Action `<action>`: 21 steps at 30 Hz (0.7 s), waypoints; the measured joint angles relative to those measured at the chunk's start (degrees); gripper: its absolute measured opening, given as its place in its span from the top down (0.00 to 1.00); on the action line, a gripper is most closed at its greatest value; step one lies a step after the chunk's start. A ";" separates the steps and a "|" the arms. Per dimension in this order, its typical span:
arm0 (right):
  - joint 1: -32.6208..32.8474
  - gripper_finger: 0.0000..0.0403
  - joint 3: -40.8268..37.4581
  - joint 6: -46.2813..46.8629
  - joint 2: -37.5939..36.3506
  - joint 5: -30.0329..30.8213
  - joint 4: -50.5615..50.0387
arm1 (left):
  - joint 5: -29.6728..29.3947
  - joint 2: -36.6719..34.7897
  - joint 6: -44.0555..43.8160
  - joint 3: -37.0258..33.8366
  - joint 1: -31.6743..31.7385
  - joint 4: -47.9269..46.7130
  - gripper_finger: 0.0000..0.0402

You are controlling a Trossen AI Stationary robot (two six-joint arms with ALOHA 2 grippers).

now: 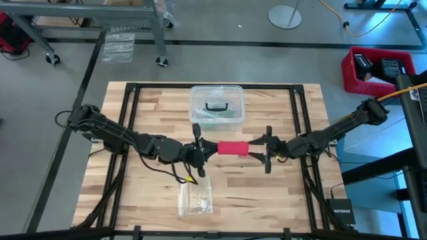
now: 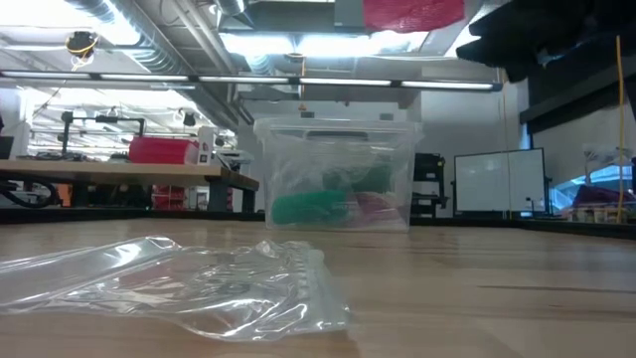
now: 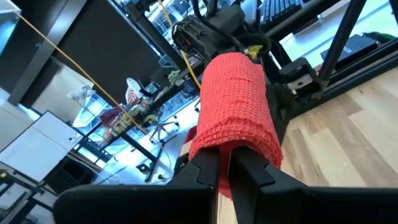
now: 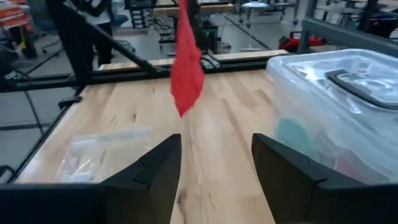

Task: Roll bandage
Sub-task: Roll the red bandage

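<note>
Bandage (image 1: 233,147): red fabric, rolled into a short cylinder, held in the air above the middle of the worktop (image 1: 160,107), lying crosswise between the two grippers. In the low view it appeared only as a red patch (image 2: 412,13) at the top edge, well clear of the wood. A loose red end (image 4: 185,68) hung down in the right wrist view.

Left gripper (image 1: 198,151): at the roll's left end, fingers (image 3: 208,171) drawn together and clamped on the bandage (image 3: 235,106).

Right gripper (image 1: 261,149): just beside the roll's right end, fingers (image 4: 155,171) standing apart with nothing between them; whether they touched the fabric could not be told.

Clear plastic box (image 1: 217,105): black handle on the lid, resting on the worktop just behind the bandage; green and reddish contents showed through its wall (image 2: 333,174).

Small clear plastic bag (image 1: 195,198): lying flat on the worktop near the front edge, below the left gripper, apart from the box.
</note>
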 joint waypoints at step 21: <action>-0.21 0.50 0.18 -10.88 7.60 -1.18 14.45 | 2.80 0.02 -4.86 -0.01 3.00 0.63 0.97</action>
